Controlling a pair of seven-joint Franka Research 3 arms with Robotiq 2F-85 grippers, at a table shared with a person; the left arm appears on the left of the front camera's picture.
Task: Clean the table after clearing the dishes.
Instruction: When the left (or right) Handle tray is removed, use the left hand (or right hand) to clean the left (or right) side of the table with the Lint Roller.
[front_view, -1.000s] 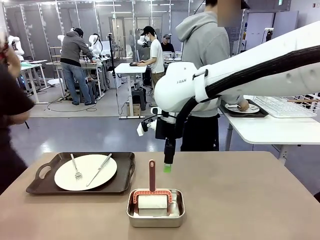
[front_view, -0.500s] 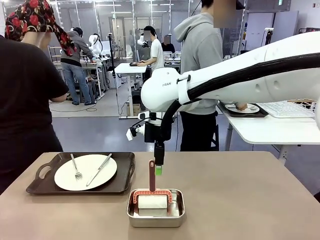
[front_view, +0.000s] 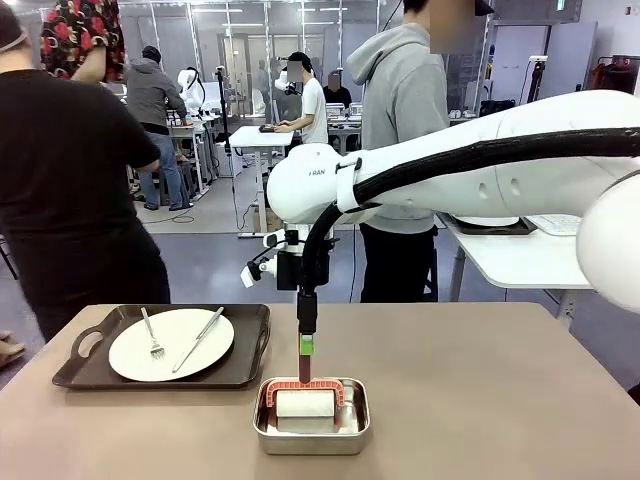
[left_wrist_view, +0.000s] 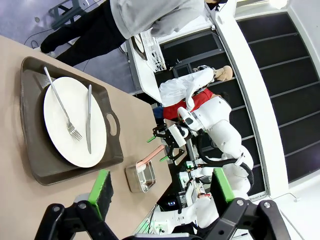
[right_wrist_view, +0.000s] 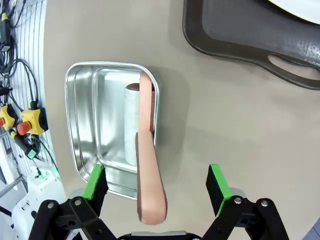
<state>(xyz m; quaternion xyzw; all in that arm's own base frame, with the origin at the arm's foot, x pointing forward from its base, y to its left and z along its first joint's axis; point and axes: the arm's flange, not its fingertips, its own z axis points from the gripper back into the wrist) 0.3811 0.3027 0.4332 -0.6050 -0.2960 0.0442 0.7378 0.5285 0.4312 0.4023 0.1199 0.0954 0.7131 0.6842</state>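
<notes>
The tan worktop (front_view: 480, 400) is not cleared yet: a white plate (front_view: 130, 358) with a fork (front_view: 152, 336) and knife (front_view: 198, 340) lying across it sits on a dark handled tray (front_view: 255, 345) at the far left. A person (front_view: 70, 200) in black stands just beyond that corner, probably to carry it off. Near the front middle, a steel pan (front_view: 310, 442) holds a cleaning tool (front_view: 305, 403), parked there so its white roller stays off the surface and its reddish handle (front_view: 304, 368) stands up for an easy grab. The right gripper (front_view: 306, 345) hangs straight over that handle with jaws wide open, one green pad on either side and nothing held, apparently lined up to close on it. The left gripper (left_wrist_view: 161, 186) is open too and empty, held high and well back from the tray, likely to keep out of the way.
</notes>
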